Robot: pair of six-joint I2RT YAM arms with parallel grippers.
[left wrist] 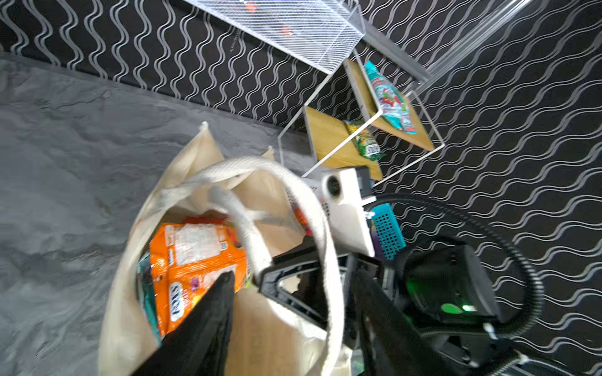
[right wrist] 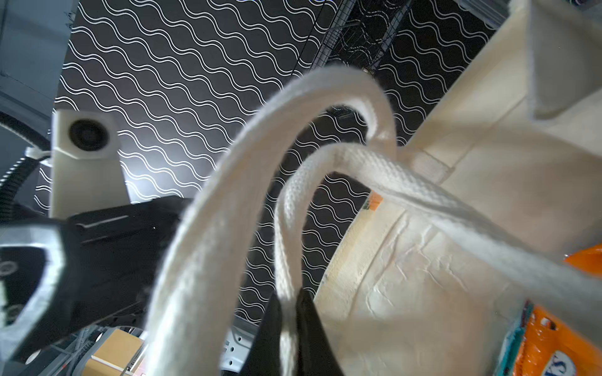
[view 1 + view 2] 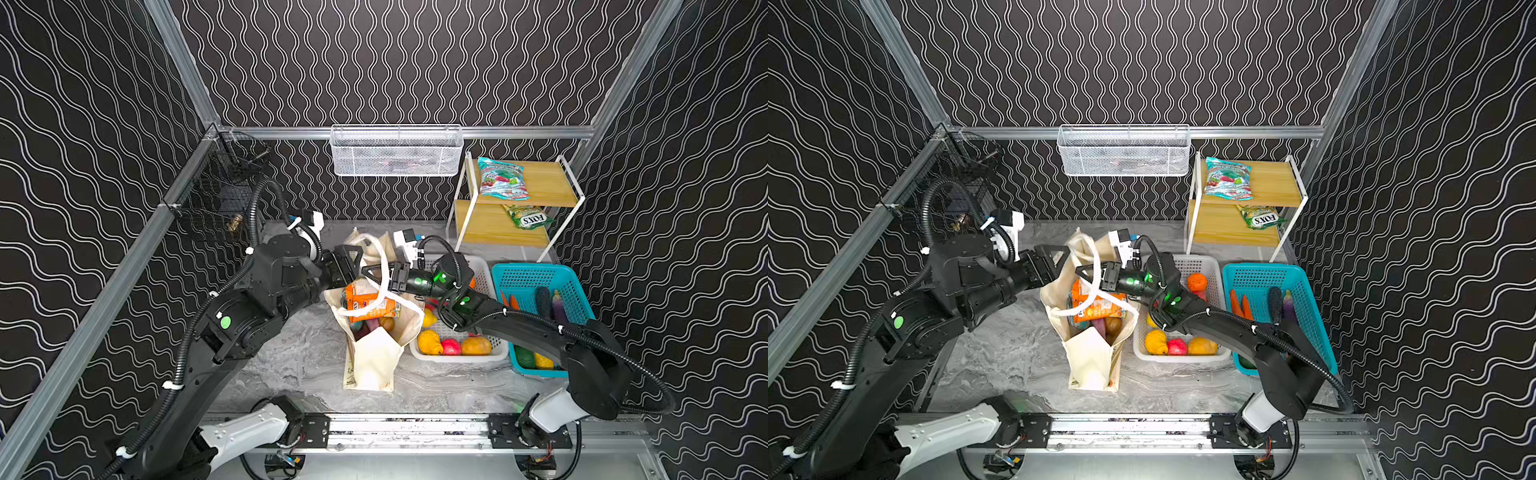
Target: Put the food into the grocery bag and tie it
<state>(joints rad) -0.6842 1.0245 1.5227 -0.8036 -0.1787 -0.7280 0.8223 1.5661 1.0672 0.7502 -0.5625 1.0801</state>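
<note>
Two black robot arms meet over a cream grocery bag [image 3: 374, 365] that stands upright in the middle of a grey marbled tabletop [image 3: 291, 357]. The left arm rises from the near rail, bends at a high elbow and aims the left claw [image 3: 353, 266] at the bag's mouth from the left, its jaws apart. The right arm comes in from the near right and passes above a teal basket [image 3: 528, 278] and a white basket [image 3: 457, 358] of toy fruit [image 3: 476, 345]. It holds the right claw [image 3: 368, 271] level over the bag's mouth, tip toward the left claw. Both top views show an orange candy packet [image 3: 365, 299] lying in the open bag. They also show a teal packet [image 3: 500, 178] and a green packet [image 3: 528, 216] on a small wooden shelf [image 3: 544, 183] at the back right. The right wrist view shows the grip plainly. Two black fingers [image 2: 267, 338] are pinched together on a strap handle [image 2: 288, 234], which arches up from them, and a second strap [image 2: 208, 234] loops in front. The left wrist view shows one dark left finger [image 1: 202, 325] in front of the orange packet.
</note>
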